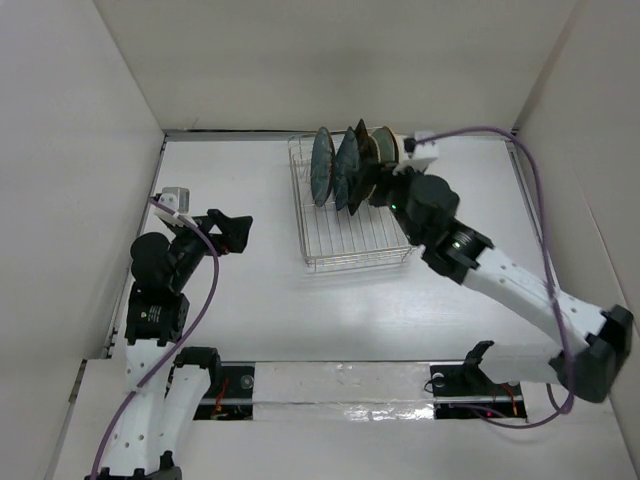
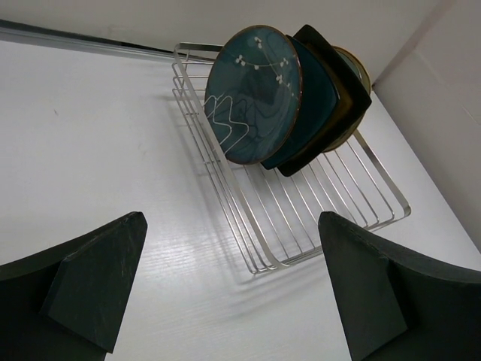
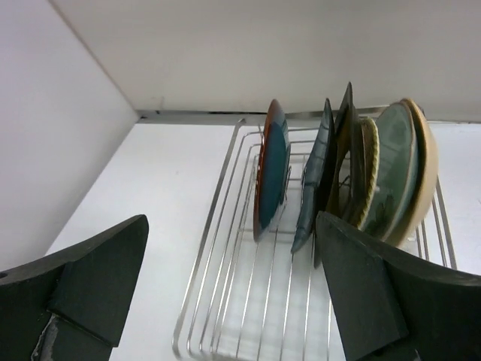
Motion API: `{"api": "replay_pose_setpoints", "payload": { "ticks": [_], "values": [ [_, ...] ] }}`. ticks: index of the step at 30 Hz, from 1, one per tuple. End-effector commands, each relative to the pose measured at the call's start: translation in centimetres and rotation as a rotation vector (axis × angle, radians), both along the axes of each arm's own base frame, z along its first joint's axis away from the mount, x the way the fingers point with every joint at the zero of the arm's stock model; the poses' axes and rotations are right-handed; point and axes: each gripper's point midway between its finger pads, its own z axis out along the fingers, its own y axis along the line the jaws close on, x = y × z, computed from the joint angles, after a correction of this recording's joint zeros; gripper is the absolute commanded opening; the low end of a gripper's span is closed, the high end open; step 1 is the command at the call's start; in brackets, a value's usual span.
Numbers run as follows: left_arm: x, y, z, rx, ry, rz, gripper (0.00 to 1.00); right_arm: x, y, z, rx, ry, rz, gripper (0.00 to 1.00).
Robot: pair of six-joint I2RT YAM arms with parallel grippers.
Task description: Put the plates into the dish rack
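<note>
The silver wire dish rack (image 1: 356, 238) lies at the table's far middle. Several plates (image 1: 350, 165) stand on edge in its far end. In the right wrist view, from left, they are a teal plate with a reddish rim (image 3: 272, 169), a second teal one (image 3: 316, 180), the black square (image 3: 344, 143), the yellow-patterned one (image 3: 370, 173), the pale flowered one (image 3: 394, 169) and the tan one (image 3: 426, 162). My right gripper (image 3: 229, 293) is open over the rack's wires, short of the plates, holding nothing. My left gripper (image 2: 233, 293) hangs open left of the rack (image 2: 301, 218), apart from it.
White walls close in the table at the back and on both sides. A purple cable (image 1: 530, 190) loops from the right arm along the right wall. The rack's near half holds no plates.
</note>
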Motion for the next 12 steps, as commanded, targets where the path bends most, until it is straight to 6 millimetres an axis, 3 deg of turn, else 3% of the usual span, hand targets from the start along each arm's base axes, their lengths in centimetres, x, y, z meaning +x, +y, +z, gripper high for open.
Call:
{"api": "replay_pose_setpoints", "payload": {
  "ticks": [1,2,6,9,12],
  "values": [
    [-0.2,-0.4,1.8,0.011,-0.09,-0.029,0.99,-3.5,-2.2,0.1,0.083,-0.045,0.038,0.98],
    [-0.3,-0.4,1.9,0.013,-0.099,-0.029,0.99,-5.3,-4.2,-0.6,0.096,-0.047,0.029,0.97],
    [-0.4,-0.6,2.1,0.014,-0.112,-0.043,0.99,-8.5,-7.5,-2.5,0.132,-0.033,0.021,0.96],
    [-0.4,-0.4,2.2,0.019,-0.12,-0.029,0.99,-9.5,-8.1,-3.8,0.122,0.005,0.035,0.96],
    [-0.5,-0.2,2.2,0.013,-0.121,-0.02,0.99,-9.8,-7.9,-3.6,0.126,0.012,0.054,0.96]
  ]
}}
